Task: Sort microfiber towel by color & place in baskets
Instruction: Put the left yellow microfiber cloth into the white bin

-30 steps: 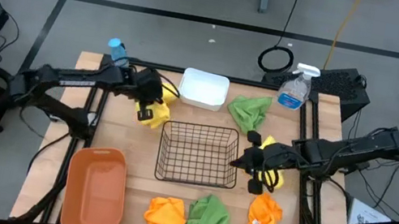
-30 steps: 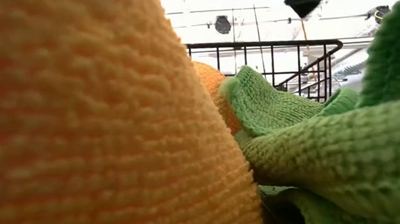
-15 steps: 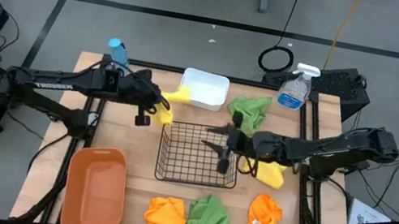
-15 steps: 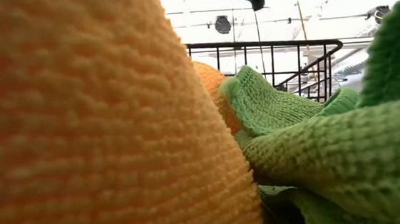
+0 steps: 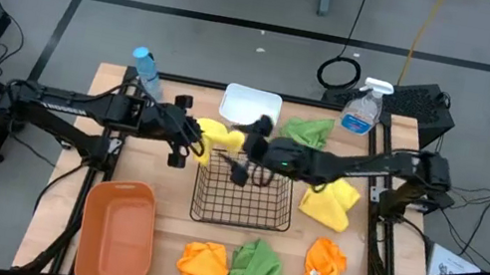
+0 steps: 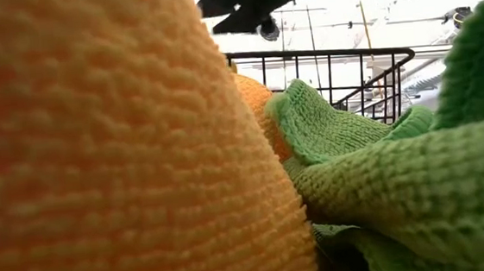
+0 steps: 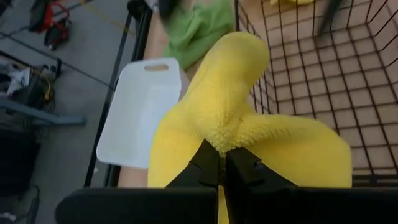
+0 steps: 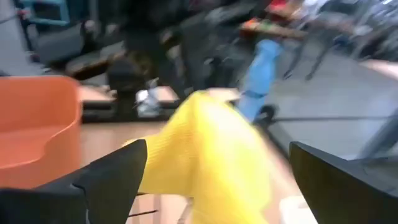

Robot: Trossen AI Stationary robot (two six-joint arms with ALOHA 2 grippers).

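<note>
My left gripper (image 5: 192, 138) is shut on a yellow towel (image 5: 217, 136) at the far left corner of the black mesh basket (image 5: 244, 190). My right gripper (image 5: 245, 148) reaches in from the table's right and stands open. In its wrist view its fingers flank that yellow towel (image 8: 211, 155), and no touch shows. A second yellow towel (image 5: 330, 201) lies flat on the table right of the mesh basket. A green towel (image 5: 306, 133) lies beyond it. Two orange towels (image 5: 205, 262) (image 5: 322, 273) and a green towel (image 5: 257, 269) lie at the near edge. My left gripper pinches a bunched fold (image 7: 222, 144) of the yellow towel between its two fingers (image 7: 208, 168), coming from the table's left. The cloth bulges out past the fingertips in soft lobes, lifted off the table above the mesh basket's far left corner (image 7: 249, 93).
The white tub (image 5: 250, 106) stands just beyond the two grippers, the orange-brown tub (image 5: 117, 231) at the near left. A blue-capped bottle (image 5: 144, 67) and a spray bottle (image 5: 361, 108) stand at the far edge. In the low view, orange cloth (image 6: 97, 164) and green cloth (image 6: 384, 185) block the camera.
My right gripper has opened. It then swept across the basket toward the far left. My left gripper has carried its yellow towel rightward to the basket's far left corner.
</note>
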